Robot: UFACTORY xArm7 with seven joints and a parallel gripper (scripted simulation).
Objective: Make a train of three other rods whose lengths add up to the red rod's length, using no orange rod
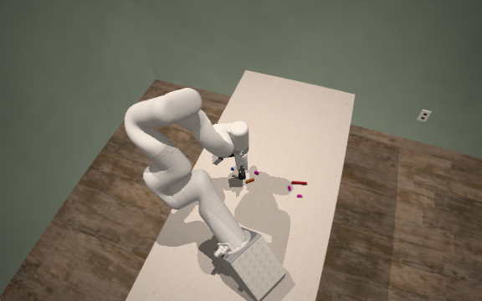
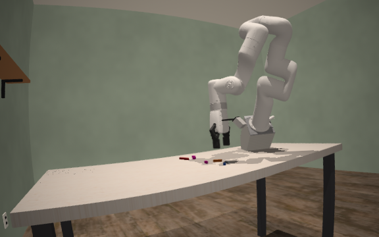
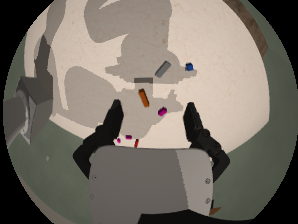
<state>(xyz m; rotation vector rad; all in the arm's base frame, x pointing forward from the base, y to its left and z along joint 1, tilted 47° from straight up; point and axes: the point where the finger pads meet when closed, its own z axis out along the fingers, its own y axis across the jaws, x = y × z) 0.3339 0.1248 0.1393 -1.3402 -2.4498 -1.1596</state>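
My gripper [image 1: 242, 177] [image 2: 221, 147] [image 3: 153, 108] is open and empty, above the table. A grey rod [image 1: 235, 176] [image 2: 228, 162] [image 3: 163, 69] lies near a blue rod [image 1: 232, 169] [image 2: 224, 163] [image 3: 189, 66], apart from it. A magenta rod [image 1: 256, 172] [image 2: 206, 162] [image 3: 162, 111] lies alone beyond the orange rod's side. Two more magenta rods, one [image 1: 289, 188] [image 3: 128, 137] and another [image 1: 299, 196] [image 3: 119, 141], lie apart near the red rod [image 1: 299, 182] [image 2: 183, 158] [image 3: 136, 143]. In the wrist view the gripper's body hides part of the red rod. No train is seen.
An orange rod [image 1: 249, 181] [image 2: 217, 160] [image 3: 144, 98] lies between the grey rod and the lone magenta rod. The arm's base stands on the table [image 1: 299, 117] [image 2: 110, 184]. A wall shelf [image 2: 5, 62] is at the far left of the exterior view.
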